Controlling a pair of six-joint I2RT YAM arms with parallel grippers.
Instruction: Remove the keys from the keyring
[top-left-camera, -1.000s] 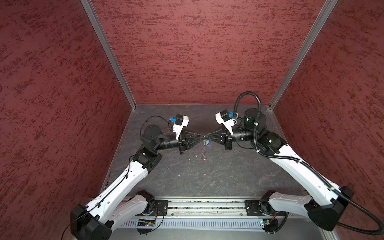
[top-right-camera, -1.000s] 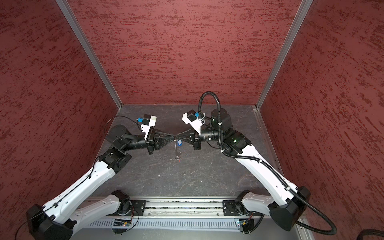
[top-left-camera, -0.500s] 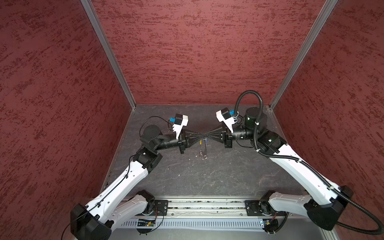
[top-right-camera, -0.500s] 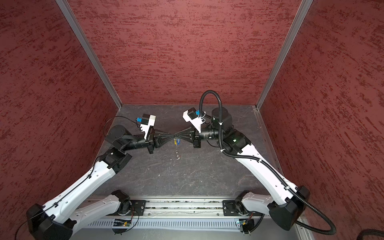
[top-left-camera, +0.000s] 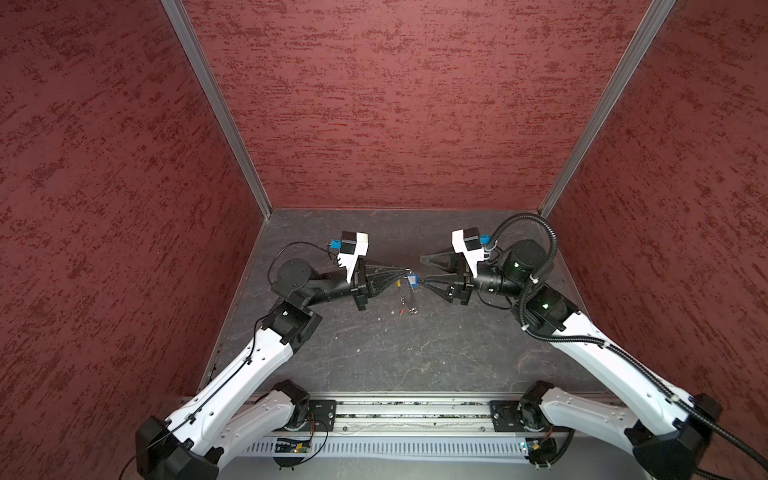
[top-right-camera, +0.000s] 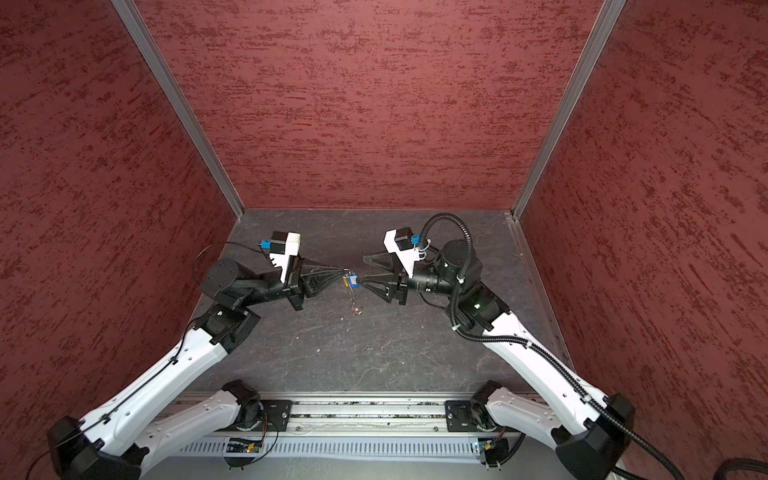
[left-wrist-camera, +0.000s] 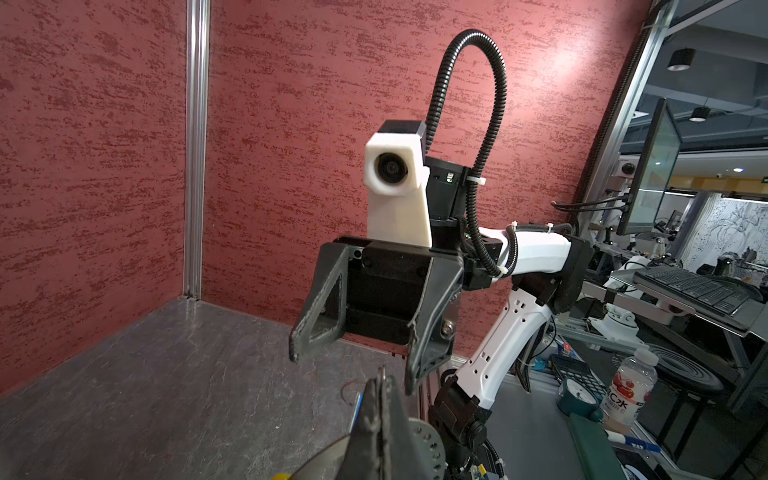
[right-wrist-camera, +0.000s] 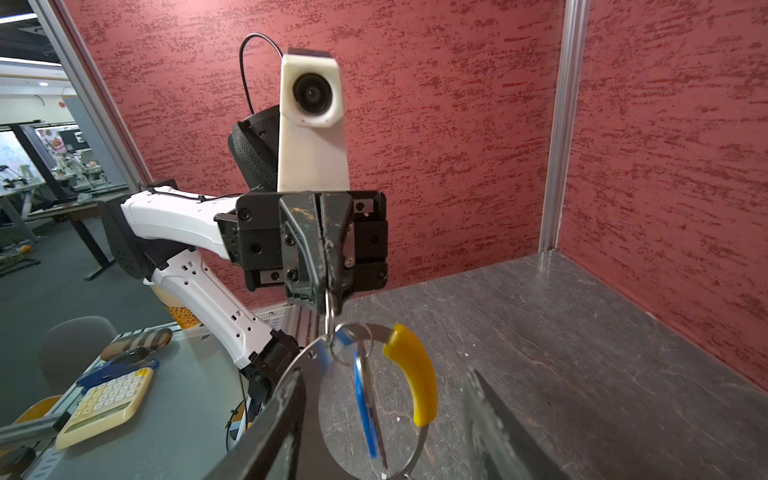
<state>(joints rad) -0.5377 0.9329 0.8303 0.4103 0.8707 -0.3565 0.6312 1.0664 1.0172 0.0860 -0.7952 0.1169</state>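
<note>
Dark grey, veined stone-look desk (top-left-camera: 415, 365), boxed in by three rough red walls (top-left-camera: 395, 104) and aluminium corner posts (top-left-camera: 216, 108). Over it, the left claw (right-wrist-camera: 328, 297) is pressed together, pinching the yellow-segmented silvery wire keyring (right-wrist-camera: 415, 374). A blue-tagged key (right-wrist-camera: 365, 407) hangs on it. The right claw (top-left-camera: 423, 271) is spread, just beside.

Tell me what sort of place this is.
Likely a robot cell in an office lab: red panel walls and aluminium posts around the tabletop; monitor, keyboard and calculator just outside.

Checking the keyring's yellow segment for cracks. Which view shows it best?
The right wrist view: the yellow segment hangs close, large and sharp. In both top views it is a tiny speck; the left wrist view catches only a sliver.
</note>
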